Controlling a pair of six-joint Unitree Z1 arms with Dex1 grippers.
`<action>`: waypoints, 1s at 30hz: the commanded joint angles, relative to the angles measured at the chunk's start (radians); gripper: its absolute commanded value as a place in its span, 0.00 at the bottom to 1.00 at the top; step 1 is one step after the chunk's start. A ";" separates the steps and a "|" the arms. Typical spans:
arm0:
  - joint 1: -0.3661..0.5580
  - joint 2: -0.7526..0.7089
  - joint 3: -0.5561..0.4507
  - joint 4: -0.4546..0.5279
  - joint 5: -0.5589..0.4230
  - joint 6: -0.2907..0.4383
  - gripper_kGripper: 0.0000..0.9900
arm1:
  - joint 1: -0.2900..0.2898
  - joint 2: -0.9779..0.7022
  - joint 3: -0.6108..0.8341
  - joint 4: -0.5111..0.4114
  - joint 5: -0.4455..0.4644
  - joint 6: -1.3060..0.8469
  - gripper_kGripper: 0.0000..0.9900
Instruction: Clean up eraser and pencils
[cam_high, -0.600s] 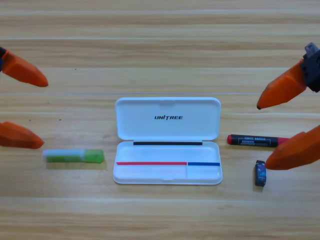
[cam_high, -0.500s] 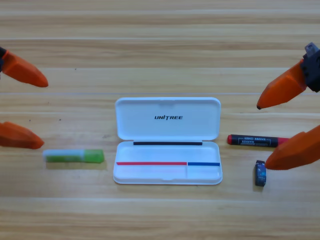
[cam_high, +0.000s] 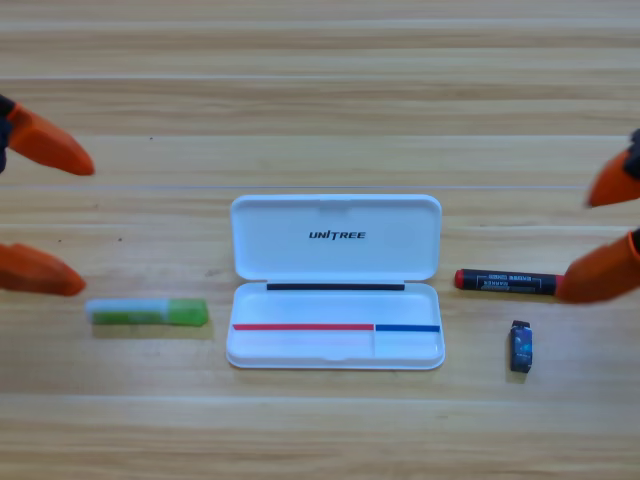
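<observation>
A green pencil (cam_high: 148, 312) with a pale end lies left of the open white case (cam_high: 300, 258). The red pencil (cam_high: 505, 281) with a black label lies right of the case. Below it sits the small dark eraser (cam_high: 520, 346). My left gripper (cam_high: 89, 228) is open at the left edge, just above the green pencil. At the right edge my right gripper (cam_high: 575, 249) is open too, and its lower jaw covers the red pencil's right end. Neither gripper holds anything.
The case's tray lies open toward the table's front, with its lid folded back flat behind it. Bare wooden table surrounds everything.
My right gripper has pulled back toward the right edge and no longer hangs over the eraser. The left gripper, the pencils, the eraser and the case have stayed put.
</observation>
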 joint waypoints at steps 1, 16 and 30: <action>-0.018 0.165 -0.209 0.162 0.080 0.095 1.00 | 0.014 0.101 0.055 0.008 -0.166 0.169 1.00; 0.008 0.559 -0.537 0.389 0.269 0.302 1.00 | -0.036 0.378 0.202 -0.202 -0.076 0.820 1.00; -0.001 0.682 -0.514 0.394 0.315 0.217 1.00 | -0.076 0.516 0.186 -0.338 -0.161 1.019 0.96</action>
